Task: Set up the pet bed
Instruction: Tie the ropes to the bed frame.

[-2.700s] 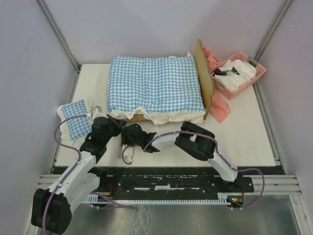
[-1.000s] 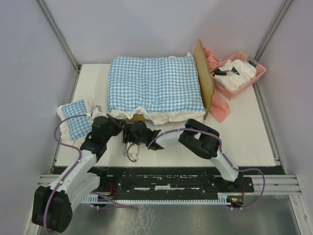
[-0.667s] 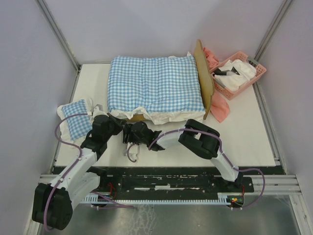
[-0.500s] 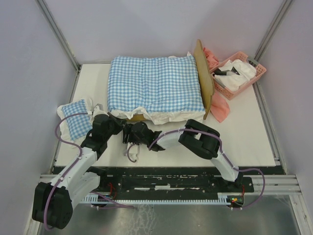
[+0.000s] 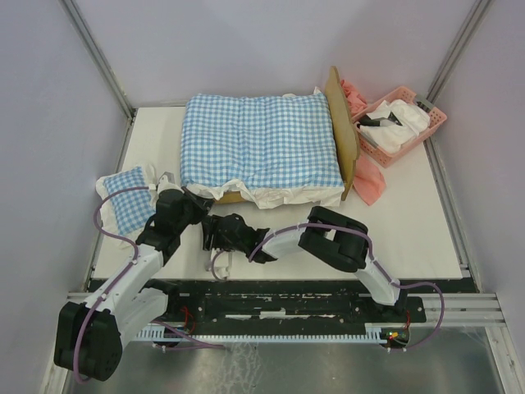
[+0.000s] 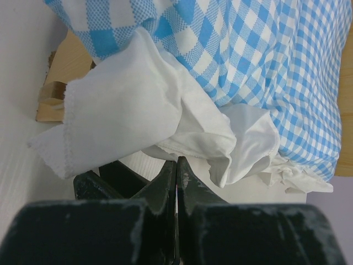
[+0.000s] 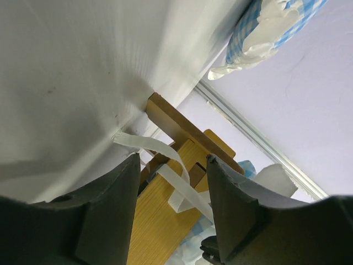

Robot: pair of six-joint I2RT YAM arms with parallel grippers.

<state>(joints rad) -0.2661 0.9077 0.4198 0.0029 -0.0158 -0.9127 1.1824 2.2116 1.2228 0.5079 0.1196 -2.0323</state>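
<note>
The pet bed stands at the back of the table with its wooden headboard on the right, under a blue-and-white checked cushion. My left gripper is shut at the bed's front-left corner. In the left wrist view its tips sit just under the cushion's white frill, beside the wooden frame, with nothing visibly pinched. My right gripper lies low just in front of that corner, open. In the right wrist view the frame's wood and a white ribbon lie between its fingers.
A small checked pillow lies left of the bed. A pink basket with white items stands at the back right, and a pink cloth hangs by the headboard. A white part of my right wrist shows over the table near the front edge.
My right gripper has drawn back a little toward the near edge. My left gripper has edged slightly toward the bed corner. The bed and cushion have not moved.
</note>
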